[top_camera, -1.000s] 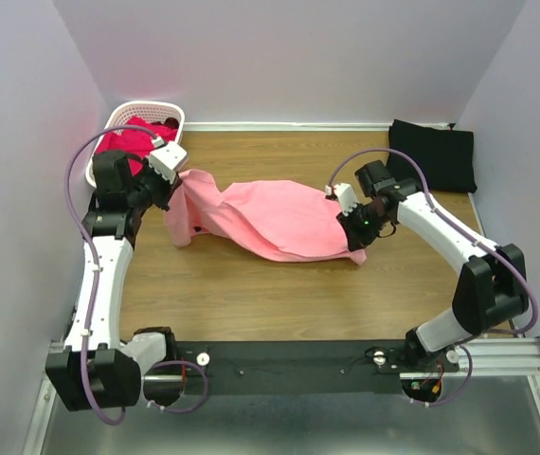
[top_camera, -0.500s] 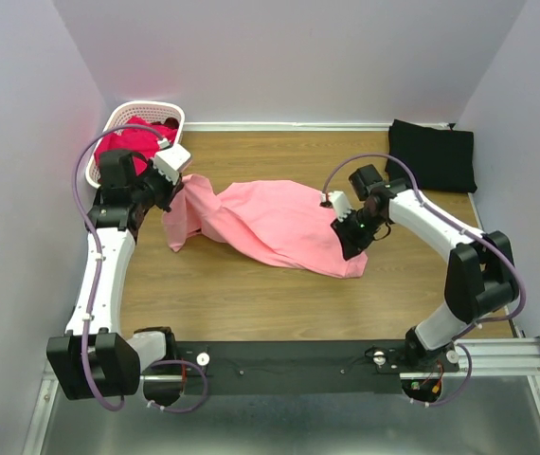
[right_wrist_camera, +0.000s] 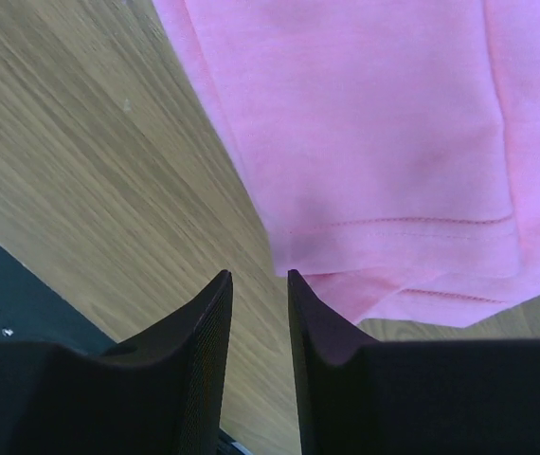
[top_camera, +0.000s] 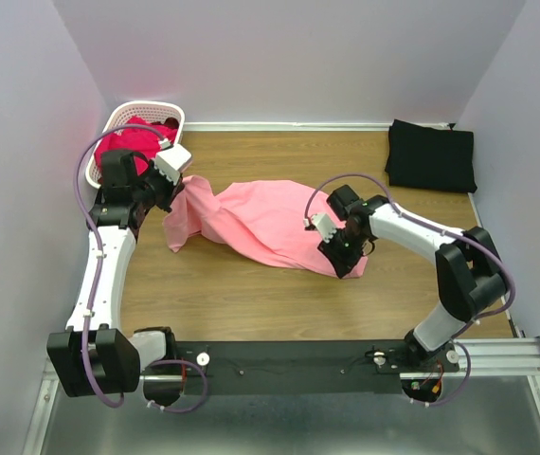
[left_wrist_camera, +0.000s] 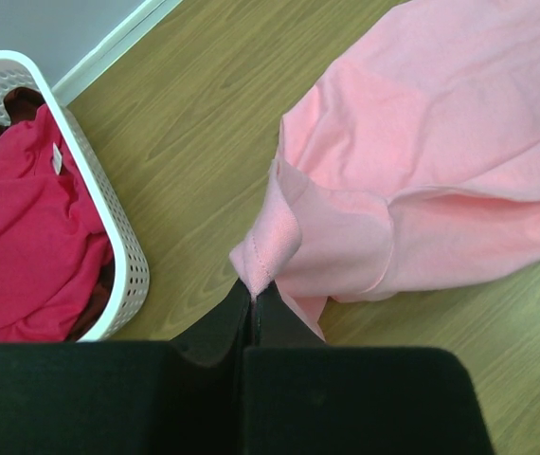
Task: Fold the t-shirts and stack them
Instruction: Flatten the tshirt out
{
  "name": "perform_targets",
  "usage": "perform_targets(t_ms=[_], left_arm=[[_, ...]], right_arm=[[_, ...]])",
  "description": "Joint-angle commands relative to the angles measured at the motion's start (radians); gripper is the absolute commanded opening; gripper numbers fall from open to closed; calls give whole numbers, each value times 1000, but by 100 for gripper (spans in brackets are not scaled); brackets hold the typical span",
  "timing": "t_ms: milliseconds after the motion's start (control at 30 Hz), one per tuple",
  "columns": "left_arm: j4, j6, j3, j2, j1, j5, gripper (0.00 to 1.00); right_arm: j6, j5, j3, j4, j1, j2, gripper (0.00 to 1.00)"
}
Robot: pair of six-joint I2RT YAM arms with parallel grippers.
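Top view first: the pink tee is strung out across the bench, long axis running left to right and slanting a bit toward the near edge at its right end. The left arm has the far-left end pulled up near the basket, which has red tees in it. The right arm sits right at the other end, at the lower right corner of the pink tee. The black tee is folded in the far right corner, well apart from all this.

Left wrist view: the left jaws are pinched tight on a little fold of the pink tee's edge, and the rest of the shirt trails away to the right over the wood. The basket is just to the left, a red tee inside.

Right wrist view: the right jaws are open a narrow crack with nothing between them, just bare bench showing through the gap. The pink tee's hemmed corner lies just ahead of the tips and off to the right, the stitched hem running crossways.

So my guess is the right arm is the one to re-grab here. It's by far the nearer to that hem end, and the corner is basically at its tips.
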Motion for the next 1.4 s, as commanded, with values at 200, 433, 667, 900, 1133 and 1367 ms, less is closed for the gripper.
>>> perform_targets(t_ms=[200, 433, 667, 900, 1133, 1367], left_arm=[[12, 6, 4, 14, 8, -12, 0], [16, 6, 7, 25, 6, -16, 0], [19, 3, 5, 23, 6, -16, 0], [18, 2, 2, 22, 8, -15, 0], [13, -10, 25, 20, 6, -13, 0], [-1, -84, 178, -12, 6, 14, 0]], right_arm=[[23, 58, -46, 74, 33, 47, 33], [25, 109, -52, 102, 33, 62, 32], [31, 118, -48, 113, 34, 70, 23], [37, 132, -34, 108, 33, 47, 7], [46, 152, 23, 64, 34, -37, 1], [20, 248, 148, 56, -30, -221, 1]])
